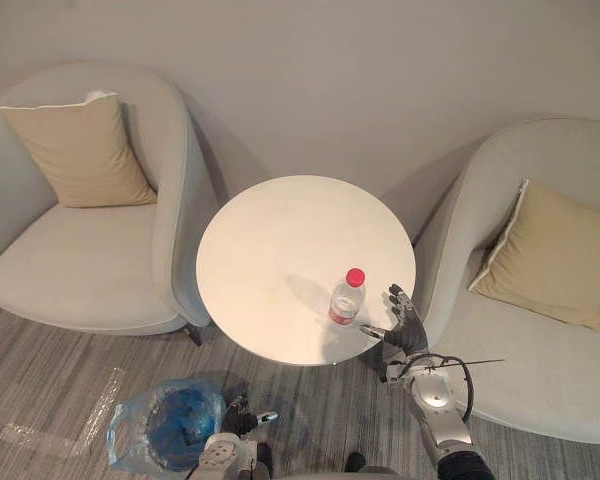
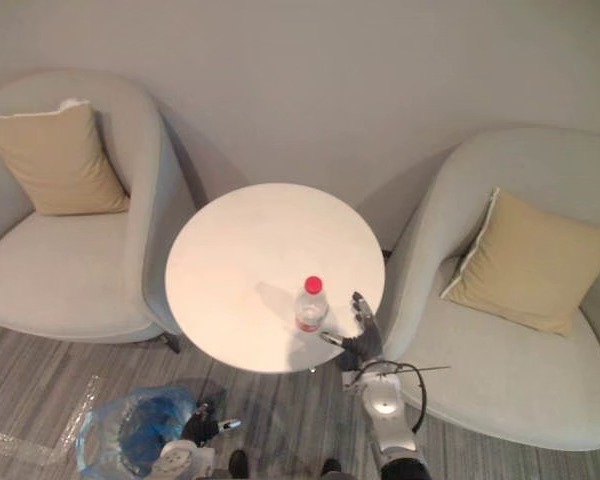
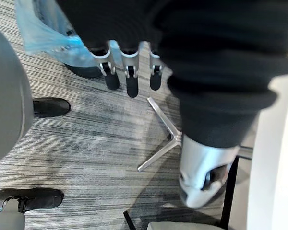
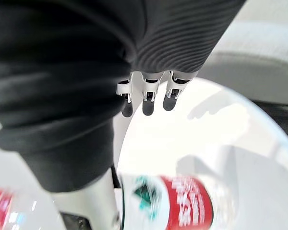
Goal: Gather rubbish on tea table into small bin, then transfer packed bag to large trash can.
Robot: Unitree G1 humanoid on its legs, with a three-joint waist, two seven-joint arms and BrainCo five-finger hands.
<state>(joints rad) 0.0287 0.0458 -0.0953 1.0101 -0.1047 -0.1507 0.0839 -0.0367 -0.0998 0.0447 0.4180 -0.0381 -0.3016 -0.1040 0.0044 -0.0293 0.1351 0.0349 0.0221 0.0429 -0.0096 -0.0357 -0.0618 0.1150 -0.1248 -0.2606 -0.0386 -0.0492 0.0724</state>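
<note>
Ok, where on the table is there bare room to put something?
The table is bare across its far and left parts, away from the bottle. The near right edge is crowded: the open right hand is beside the bottle.

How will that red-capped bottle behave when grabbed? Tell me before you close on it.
The bottle stands upright and narrow, so a sideways nudge from the right robot hand would probably tip it. Once down, its round body would likely roll on the smooth table.

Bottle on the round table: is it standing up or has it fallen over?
Upright. The bottle stands on its base on the table, with its red cap uppermost.
</note>
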